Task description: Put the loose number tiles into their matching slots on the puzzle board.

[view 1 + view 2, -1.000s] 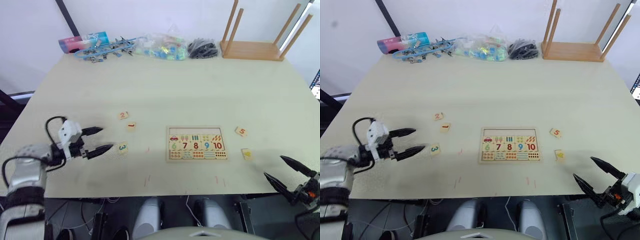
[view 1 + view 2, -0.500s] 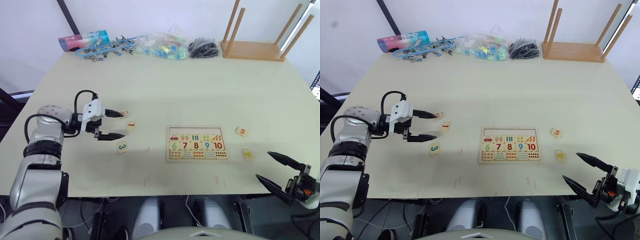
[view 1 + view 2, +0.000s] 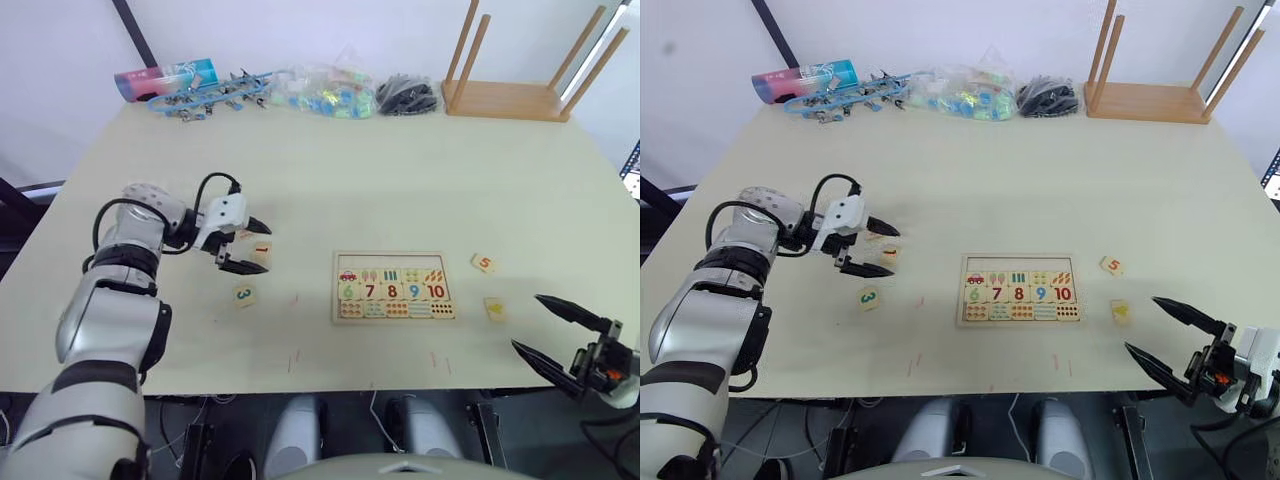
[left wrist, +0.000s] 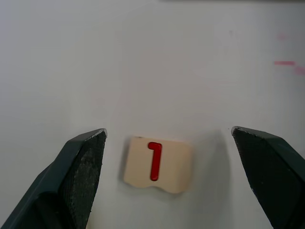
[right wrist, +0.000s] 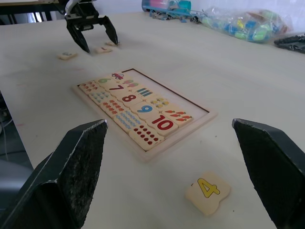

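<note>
Tile 1 [image 4: 157,164] sits btwn my left gripper [image 3: 255,247] fingers, spread wide, not touching; right gripper [image 3: 560,332] also apart, near tile 4 [image 5: 208,191].

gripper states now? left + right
Left gripper: open, holding nothing, fingers either side of the 1 tile.
Right gripper: open, holding nothing, 4 tile lies ahead of it.

A red "1" marked the tile [image 4: 157,164] between the left gripper's [image 4: 169,179] spread fingers. Other loose tiles read a green "3" [image 3: 244,295], red "5" [image 3: 482,264] and yellow "4" [image 5: 208,190]. The puzzle board [image 3: 392,286] showed 6, 7, 8, 9, 10.
</note>
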{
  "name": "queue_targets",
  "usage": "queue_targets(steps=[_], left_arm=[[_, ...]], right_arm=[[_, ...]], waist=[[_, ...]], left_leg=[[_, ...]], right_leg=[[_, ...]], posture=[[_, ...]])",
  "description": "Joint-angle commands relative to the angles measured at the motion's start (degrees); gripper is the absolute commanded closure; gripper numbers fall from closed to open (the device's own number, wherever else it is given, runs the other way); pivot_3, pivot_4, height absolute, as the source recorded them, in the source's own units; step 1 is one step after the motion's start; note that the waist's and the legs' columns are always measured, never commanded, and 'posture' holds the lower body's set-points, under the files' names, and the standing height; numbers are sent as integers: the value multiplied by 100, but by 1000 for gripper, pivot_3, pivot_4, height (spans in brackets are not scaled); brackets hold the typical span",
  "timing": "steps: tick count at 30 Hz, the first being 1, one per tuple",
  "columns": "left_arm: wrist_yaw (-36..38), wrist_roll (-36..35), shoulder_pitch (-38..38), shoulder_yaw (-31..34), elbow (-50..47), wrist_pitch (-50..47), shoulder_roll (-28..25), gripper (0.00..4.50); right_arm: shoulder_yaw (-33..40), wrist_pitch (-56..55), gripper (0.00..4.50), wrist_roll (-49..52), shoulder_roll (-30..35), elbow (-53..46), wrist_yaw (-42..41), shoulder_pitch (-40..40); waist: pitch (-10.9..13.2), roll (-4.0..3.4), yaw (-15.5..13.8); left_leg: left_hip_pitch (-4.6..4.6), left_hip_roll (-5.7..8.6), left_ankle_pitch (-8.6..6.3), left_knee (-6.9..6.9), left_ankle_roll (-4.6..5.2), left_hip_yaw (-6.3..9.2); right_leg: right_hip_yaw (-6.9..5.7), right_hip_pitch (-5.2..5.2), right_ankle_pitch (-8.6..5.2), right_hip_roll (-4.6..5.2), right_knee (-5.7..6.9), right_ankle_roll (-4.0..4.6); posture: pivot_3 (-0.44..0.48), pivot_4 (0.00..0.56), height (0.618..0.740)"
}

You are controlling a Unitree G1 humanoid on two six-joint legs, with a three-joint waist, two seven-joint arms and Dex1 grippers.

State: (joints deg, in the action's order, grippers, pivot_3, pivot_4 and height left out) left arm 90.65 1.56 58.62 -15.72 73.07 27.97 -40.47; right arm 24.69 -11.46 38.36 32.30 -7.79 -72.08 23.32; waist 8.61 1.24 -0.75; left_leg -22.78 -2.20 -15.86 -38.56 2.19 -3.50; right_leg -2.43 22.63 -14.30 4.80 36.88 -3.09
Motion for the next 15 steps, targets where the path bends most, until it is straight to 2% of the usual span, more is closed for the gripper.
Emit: queue_targets(steps=[1,12,15], left_arm=[[8,226,118,145,112,120,-4,0],[-5,628,119,277,212,77,-91,0],[-18,652,105,327,219,26,-76,769]], right_arm=[[220,-106,108,45,20,-106,29,65],[249,-226,108,-4,-45,-62,50,128],[213,-246,0,-21,-61,-44,64,100]], waist=[[0,0,-3],[-1,-1,2],[-1,-1,0]], left_leg=[[0,0,0,-1,0,-1],[5,-1,0,-4,0,4],[7,-1,0,-5,0,6]], right_leg=[[0,0,0,1,0,0],[1,-2,1,0,8,-1],[1,-2,1,0,12,-1]], posture=[[0,150,737],[0,150,737],[0,150,737]])
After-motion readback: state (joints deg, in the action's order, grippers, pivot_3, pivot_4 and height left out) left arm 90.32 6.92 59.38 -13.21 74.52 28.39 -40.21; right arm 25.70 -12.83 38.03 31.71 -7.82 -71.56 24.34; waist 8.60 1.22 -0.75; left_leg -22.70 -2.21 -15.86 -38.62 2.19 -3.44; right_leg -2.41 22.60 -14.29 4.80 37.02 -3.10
